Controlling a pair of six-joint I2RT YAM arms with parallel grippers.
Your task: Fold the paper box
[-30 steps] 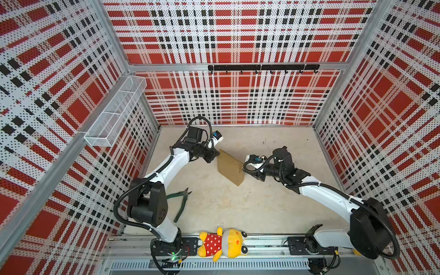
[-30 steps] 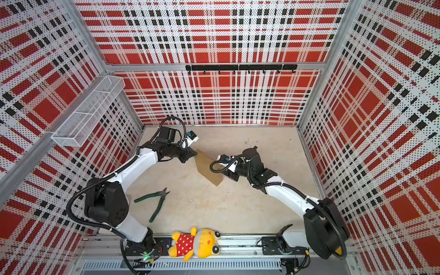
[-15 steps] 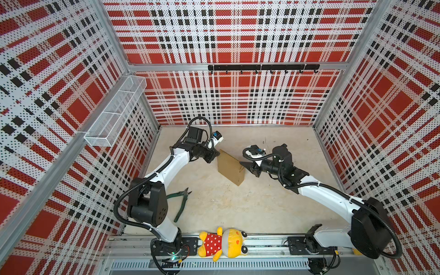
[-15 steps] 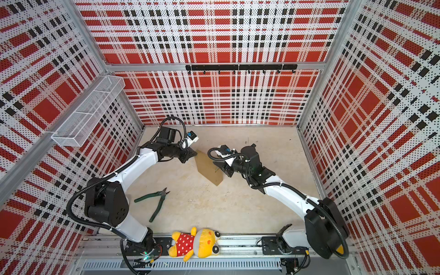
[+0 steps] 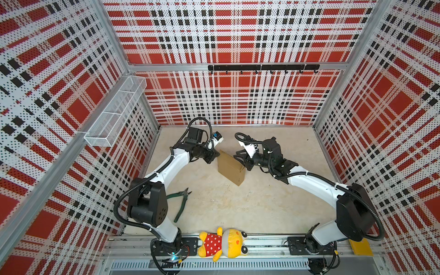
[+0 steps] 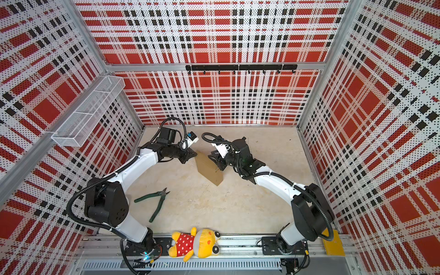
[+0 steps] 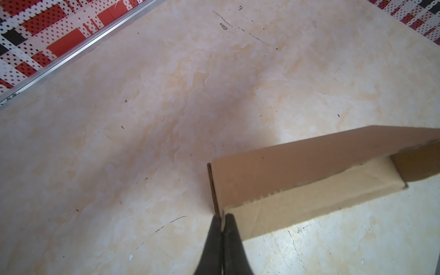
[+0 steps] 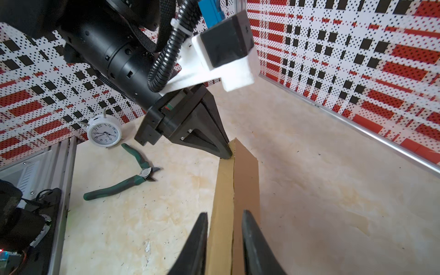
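The paper box (image 5: 230, 167) (image 6: 209, 169) is a shallow brown cardboard mailer standing on edge mid-table. My left gripper (image 7: 222, 217) is shut on a thin cardboard edge at the box's far corner, which also shows from the right wrist view (image 8: 227, 153) and in both top views (image 5: 214, 156) (image 6: 191, 156). My right gripper (image 8: 225, 217) straddles the opposite end of the box (image 8: 221, 214). Its fingers are closing in on both sides but do not yet grip the cardboard between them. In a top view it sits at the box's upper right edge (image 5: 240, 161).
Green pliers (image 5: 181, 202) (image 8: 123, 183) lie on the table's left side. A white alarm clock (image 8: 102, 131) stands by the left wall. A yellow plush toy (image 5: 223, 244) and a yellow plate (image 5: 360, 247) rest on the front rail. A wire basket (image 5: 116, 112) hangs on the left wall.
My right gripper has moved in onto the box's right end and its jaws have narrowed around it. The left gripper has kept its hold without moving.
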